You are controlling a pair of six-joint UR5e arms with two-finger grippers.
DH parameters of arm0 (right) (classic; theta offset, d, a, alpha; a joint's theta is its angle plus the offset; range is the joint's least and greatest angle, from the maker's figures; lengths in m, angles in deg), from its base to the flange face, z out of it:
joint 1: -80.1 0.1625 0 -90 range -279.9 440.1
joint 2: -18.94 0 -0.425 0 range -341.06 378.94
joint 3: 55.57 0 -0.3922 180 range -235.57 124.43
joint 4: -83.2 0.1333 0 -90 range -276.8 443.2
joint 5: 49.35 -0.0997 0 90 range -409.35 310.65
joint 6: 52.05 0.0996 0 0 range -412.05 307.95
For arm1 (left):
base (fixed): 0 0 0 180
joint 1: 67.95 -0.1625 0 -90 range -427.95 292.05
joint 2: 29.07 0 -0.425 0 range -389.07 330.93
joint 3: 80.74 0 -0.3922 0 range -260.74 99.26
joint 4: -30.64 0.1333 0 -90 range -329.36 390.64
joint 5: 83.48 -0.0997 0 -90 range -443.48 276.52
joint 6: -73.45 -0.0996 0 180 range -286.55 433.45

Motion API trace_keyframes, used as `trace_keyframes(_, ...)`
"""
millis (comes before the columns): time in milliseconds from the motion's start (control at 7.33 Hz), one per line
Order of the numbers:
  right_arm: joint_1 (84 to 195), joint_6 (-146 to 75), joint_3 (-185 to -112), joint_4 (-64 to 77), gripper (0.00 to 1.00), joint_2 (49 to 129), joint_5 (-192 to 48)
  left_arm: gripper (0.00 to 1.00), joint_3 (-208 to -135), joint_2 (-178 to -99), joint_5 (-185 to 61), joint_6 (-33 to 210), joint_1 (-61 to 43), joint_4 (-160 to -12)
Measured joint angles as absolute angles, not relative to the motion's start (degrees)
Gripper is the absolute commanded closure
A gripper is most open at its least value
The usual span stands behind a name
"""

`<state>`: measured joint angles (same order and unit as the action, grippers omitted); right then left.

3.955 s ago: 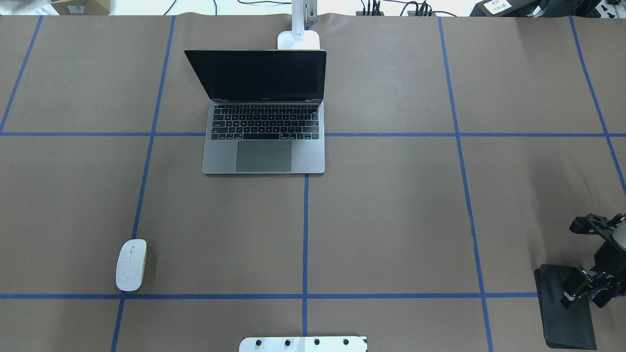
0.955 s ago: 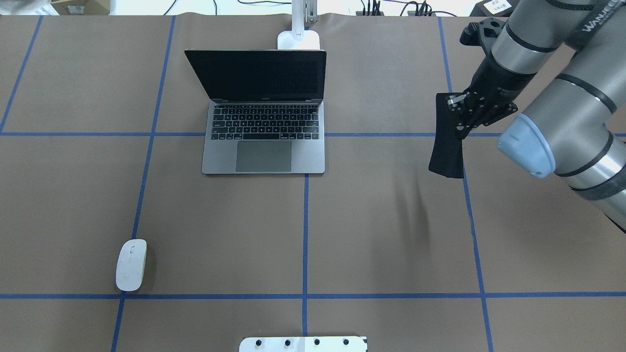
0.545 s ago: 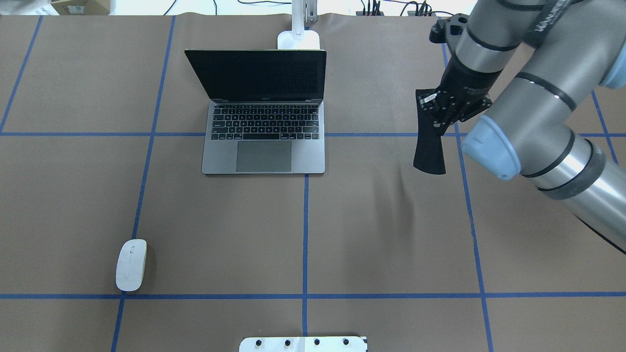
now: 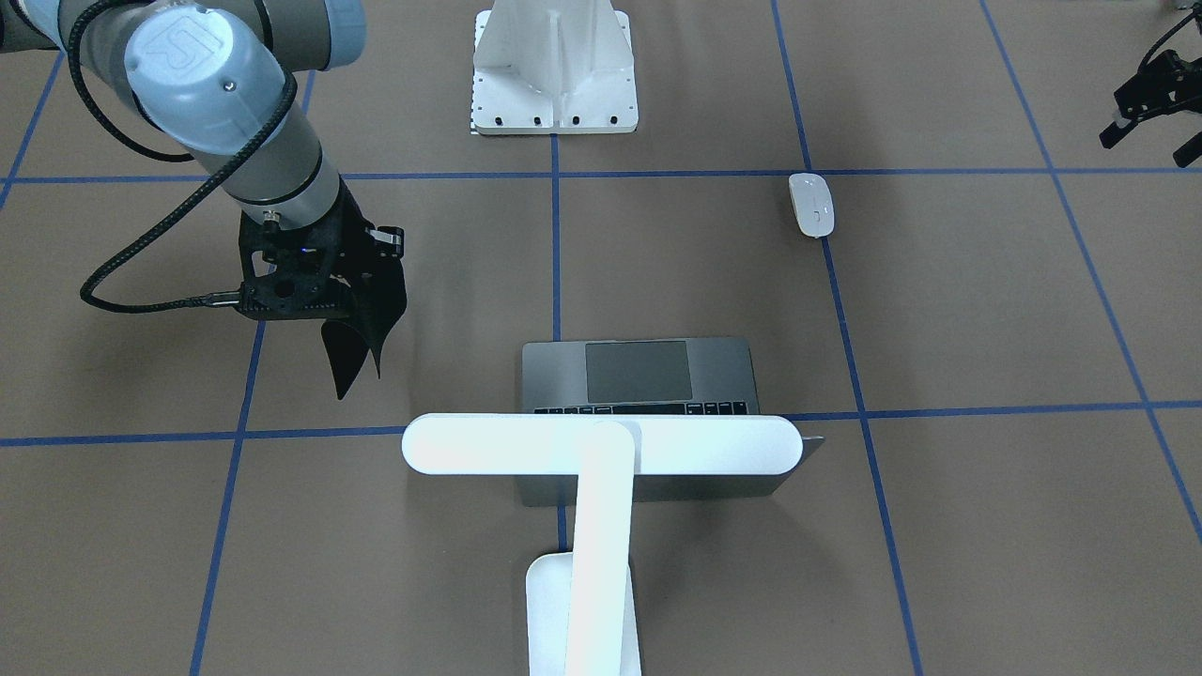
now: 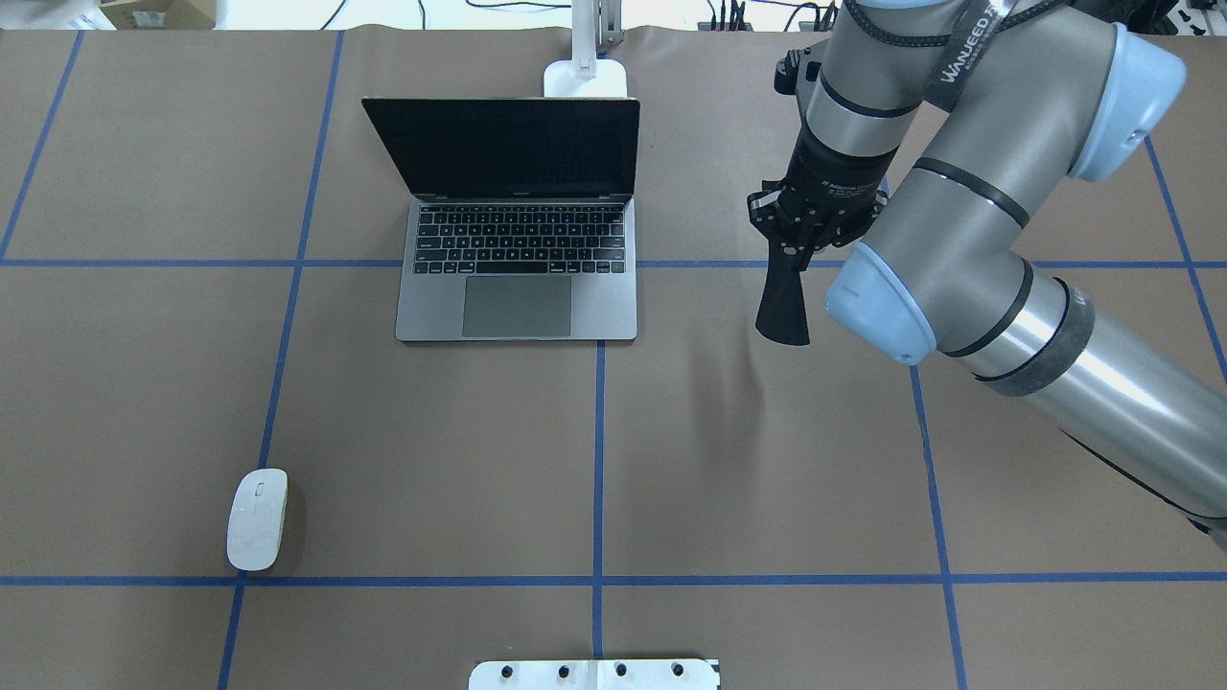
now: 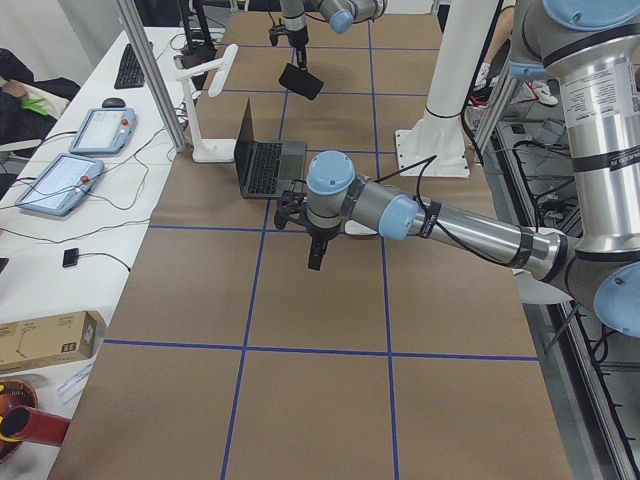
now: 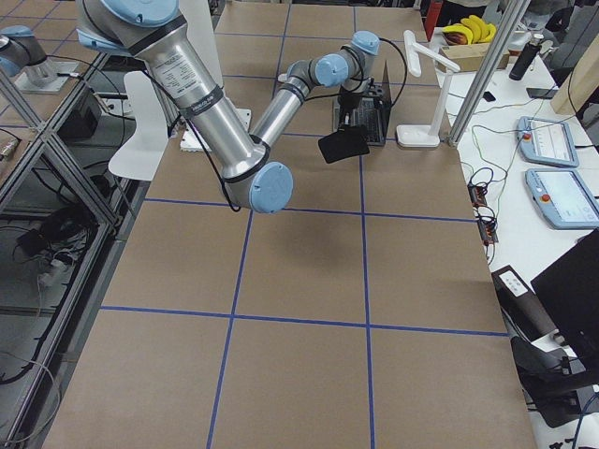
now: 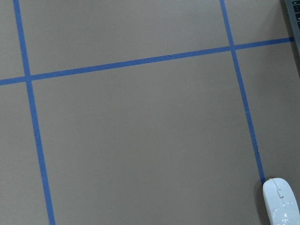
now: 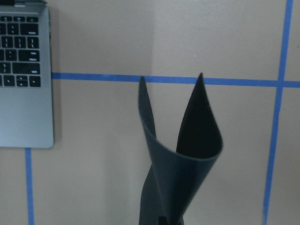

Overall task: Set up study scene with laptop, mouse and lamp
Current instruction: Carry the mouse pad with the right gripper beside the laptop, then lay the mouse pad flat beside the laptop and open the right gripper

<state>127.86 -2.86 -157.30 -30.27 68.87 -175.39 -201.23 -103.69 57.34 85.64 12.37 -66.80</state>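
One UR logo on the arm; right gripper pinches black mat

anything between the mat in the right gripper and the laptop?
Nothing. In the overhead view, only bare brown paper with a blue tape line separates the black mat, held by the right gripper, from the laptop. The right wrist view agrees.
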Motion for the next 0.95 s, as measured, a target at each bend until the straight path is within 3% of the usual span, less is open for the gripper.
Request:
trace_keyframes(409,125.9,2.0,-155.0,-28.4,1.0,65.5,-172.7,0.01,-201.1,-103.5,57.3,84.5,13.4,-66.8)
trace_keyframes(545,125.0,4.2,-153.7,-26.0,0.55,64.7,-171.3,0.01,-201.0,-103.5,57.3,84.2,13.7,-66.8)
trace_keyframes(682,124.4,5.6,-152.6,-24.0,0.01,64.3,-170.2,0.01,-200.8,-103.5,57.3,83.6,13.9,-66.8)
trace_keyframes(955,124.1,6.4,-152.4,-22.8,0.0,64.2,-169.1,0.01,-200.5,-103.5,57.4,83.3,14.0,-66.7)
